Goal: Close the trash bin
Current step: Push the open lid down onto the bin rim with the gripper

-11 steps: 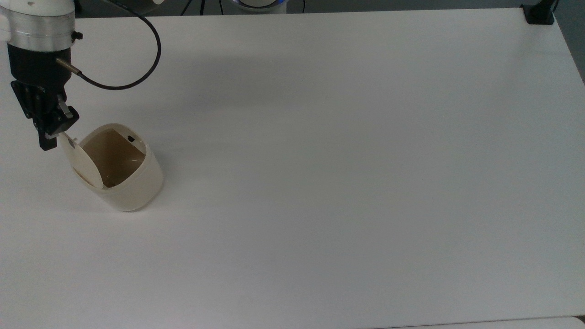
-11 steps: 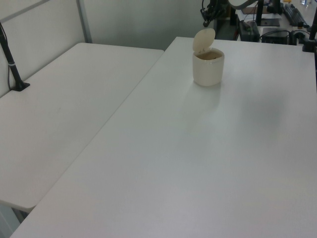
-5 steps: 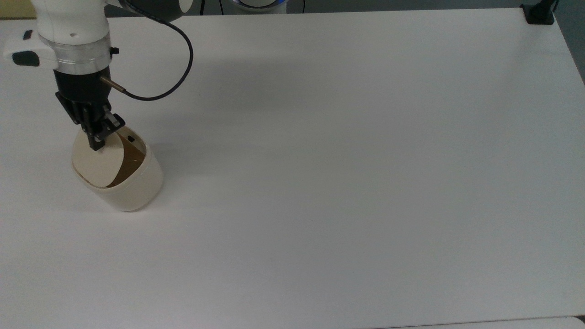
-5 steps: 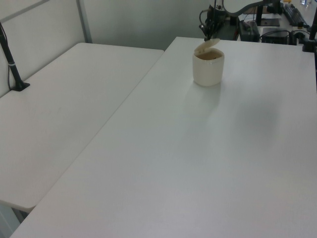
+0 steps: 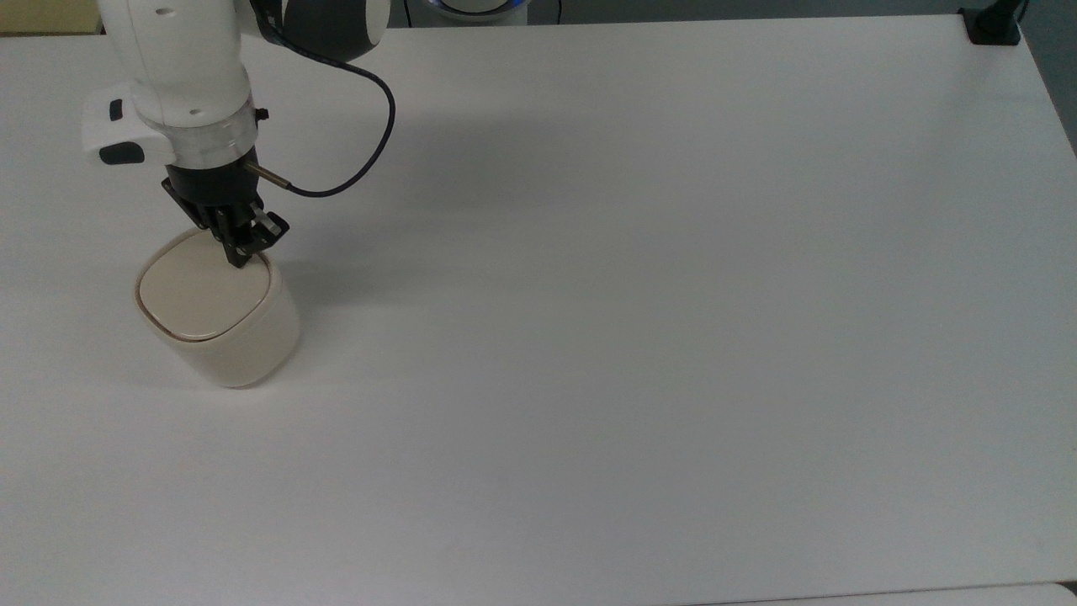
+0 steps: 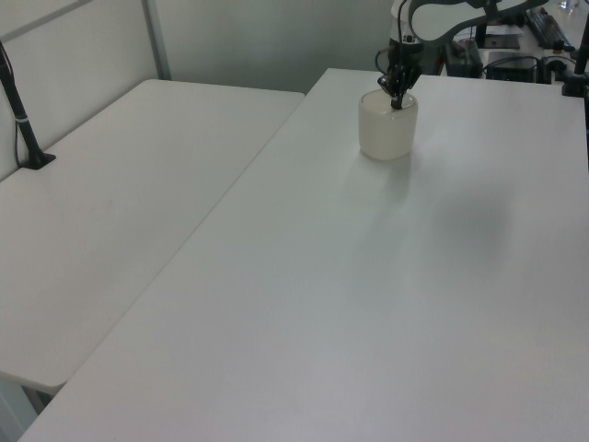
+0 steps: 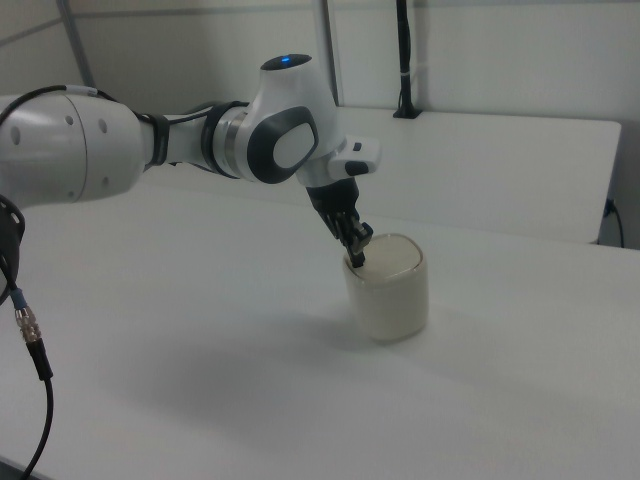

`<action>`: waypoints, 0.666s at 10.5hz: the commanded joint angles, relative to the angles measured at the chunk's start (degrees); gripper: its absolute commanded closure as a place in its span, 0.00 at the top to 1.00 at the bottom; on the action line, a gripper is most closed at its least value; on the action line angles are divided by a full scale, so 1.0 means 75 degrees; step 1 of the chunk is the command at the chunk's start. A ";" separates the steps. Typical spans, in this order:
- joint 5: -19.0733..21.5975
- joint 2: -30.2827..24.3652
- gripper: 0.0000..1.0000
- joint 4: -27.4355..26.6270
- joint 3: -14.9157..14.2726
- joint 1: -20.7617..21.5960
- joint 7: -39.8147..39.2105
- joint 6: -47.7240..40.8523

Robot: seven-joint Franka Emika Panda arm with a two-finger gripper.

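Note:
The cream trash bin (image 5: pixel 220 320) (image 6: pixel 386 129) (image 7: pixel 388 290) stands on the white table (image 5: pixel 639 278) at the top view's left. Its flat lid (image 5: pixel 202 286) lies down across the rim, with a thin dark seam around it. My gripper (image 5: pixel 242 252) (image 6: pixel 396 99) (image 7: pixel 358 256) points down with its black fingers shut together and nothing between them. The tips press on the lid's edge nearest the arm.
A black cable (image 5: pixel 353 160) loops from the wrist over the table. A black clamp (image 5: pixel 993 25) sits at the top view's far right corner. In the left view a second white table (image 6: pixel 120 203) adjoins on the left.
The gripper moved toward the top view's right over the bin, pushing the lid from upright down onto the rim.

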 commanded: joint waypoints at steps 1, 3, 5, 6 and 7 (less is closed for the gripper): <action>-0.0031 0.0120 0.00 -0.0164 -0.0020 0.0005 -0.0161 -0.0061; 0.0051 0.0028 0.00 -0.0012 -0.0032 -0.0019 -0.0138 -0.0143; 0.0074 -0.0264 0.00 0.0338 -0.0032 -0.0007 -0.0126 -0.0667; 0.0098 -0.0451 0.00 0.0468 -0.0021 0.0040 -0.0103 -0.0914; 0.0191 -0.0662 0.00 0.0481 -0.0020 0.0133 -0.0091 -0.1067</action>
